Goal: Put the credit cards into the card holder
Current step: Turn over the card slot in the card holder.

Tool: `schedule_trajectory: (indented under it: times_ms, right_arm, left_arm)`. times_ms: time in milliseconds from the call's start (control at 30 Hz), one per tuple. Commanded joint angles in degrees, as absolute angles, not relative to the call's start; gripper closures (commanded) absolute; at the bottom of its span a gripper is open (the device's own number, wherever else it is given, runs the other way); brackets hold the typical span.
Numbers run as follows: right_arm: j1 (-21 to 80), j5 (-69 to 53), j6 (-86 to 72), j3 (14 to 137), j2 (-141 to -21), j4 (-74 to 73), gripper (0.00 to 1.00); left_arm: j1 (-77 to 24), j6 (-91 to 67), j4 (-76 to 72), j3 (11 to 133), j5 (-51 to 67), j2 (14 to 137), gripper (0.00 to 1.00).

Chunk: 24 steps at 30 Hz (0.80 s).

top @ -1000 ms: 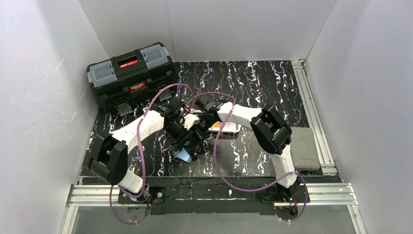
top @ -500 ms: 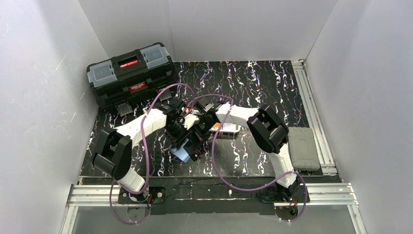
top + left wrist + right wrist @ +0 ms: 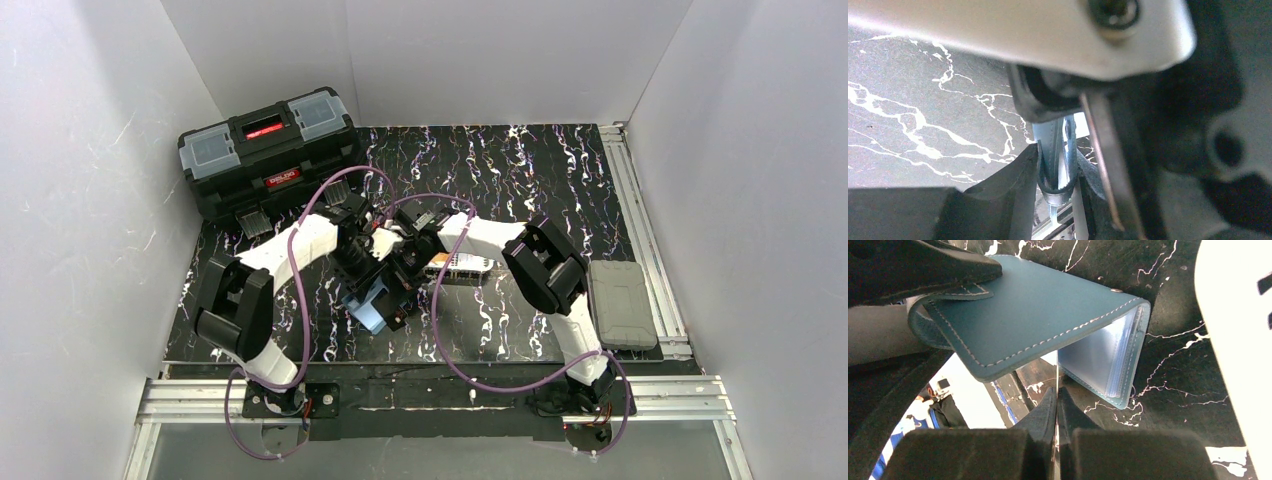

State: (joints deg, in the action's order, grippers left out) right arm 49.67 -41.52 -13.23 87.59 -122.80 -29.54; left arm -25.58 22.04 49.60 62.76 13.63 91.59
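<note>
From above, your arms meet over the card holder (image 3: 372, 308), and an orange card (image 3: 439, 261) appears to lie in the white mesh basket (image 3: 478, 268); the left wrist view shows your left gripper (image 3: 1057, 172) clamped on the holder's edge. In the right wrist view your right gripper (image 3: 1057, 397) pinches 1 card (image 3: 1056, 380) edge-on just below the clear sleeves (image 3: 1103, 360); I judge none stowed yet.

**Top external:** fixed, high above and behind the arm bases, looking down over the whole table (image 3: 520, 170).
**Left wrist:** extremely close, looking past the left gripper (image 3: 1057, 175).
**Right wrist:** close, looking along the right gripper (image 3: 1056, 397).
All three views share the card holder (image 3: 371, 312) near the table's front edge.
</note>
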Motion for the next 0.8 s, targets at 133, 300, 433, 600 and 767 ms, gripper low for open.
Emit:
schedule_trajectory:
  times_ms: [133,300,433,600,767]
  right_arm:
    - [51.3,-42.4,-10.2,88.5,-122.2,-31.1,0.99]
    - [51.4,-42.2,-9.9,88.2,-121.9,-31.2,0.99]
    - [51.4,-42.0,-9.8,87.8,-121.6,-31.0,0.99]
    - [51.4,-42.0,-9.6,87.3,-121.4,-30.8,0.99]
    - [51.4,-41.8,-9.6,86.7,-120.9,-30.4,0.99]
  left_arm:
    - [-22.5,18.0,48.8,66.9,9.8,94.7,0.74]
    - [-22.1,17.6,49.6,69.2,9.4,95.7,0.74]
    - [-21.4,17.3,50.7,70.2,9.8,95.1,0.74]
    - [-21.1,15.5,50.6,69.9,11.3,93.7,0.74]
    - [-20.9,13.2,44.6,64.4,13.5,89.5,0.7]
